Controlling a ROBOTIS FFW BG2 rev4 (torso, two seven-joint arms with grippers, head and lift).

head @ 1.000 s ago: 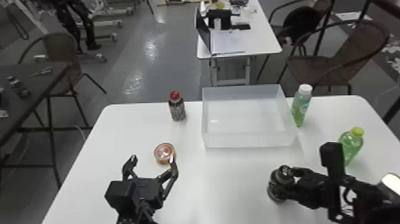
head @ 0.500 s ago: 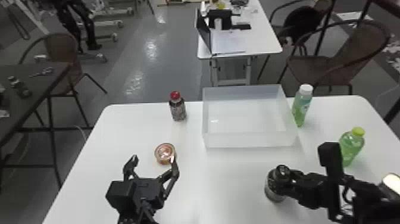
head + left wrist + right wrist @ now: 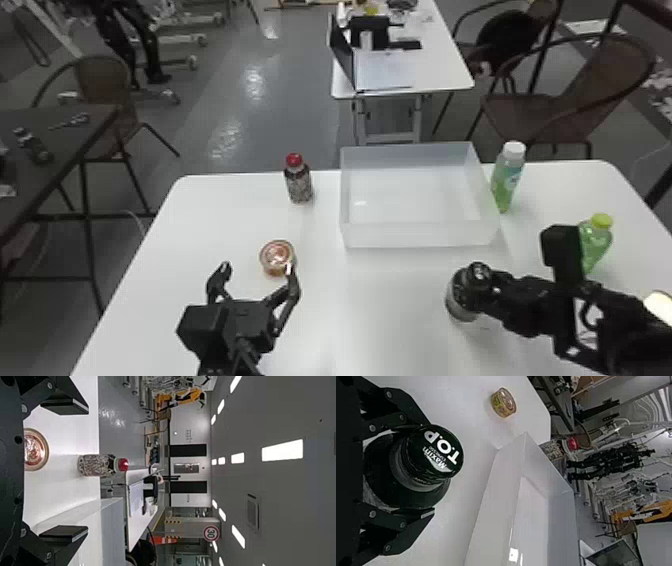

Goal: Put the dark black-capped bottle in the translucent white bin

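My right tool (image 3: 425, 467) pinches the dark bottle (image 3: 460, 302) around its body, below the black cap (image 3: 435, 455); I can't tell whether its base is clear of the counter (image 3: 390, 325). The bin's near wall (image 3: 420, 235) stands between it and the inside, so if I carry it across too low, the base will catch that wall and shove the bin, perhaps into the white-capped bottle (image 3: 505, 187) beside it. The round body could also turn or slip in my fingers if I swing fast, and letting go high or tilted would likely topple it. My left tool (image 3: 258, 272), spread near the tin (image 3: 277, 257), could nudge that if it moved.
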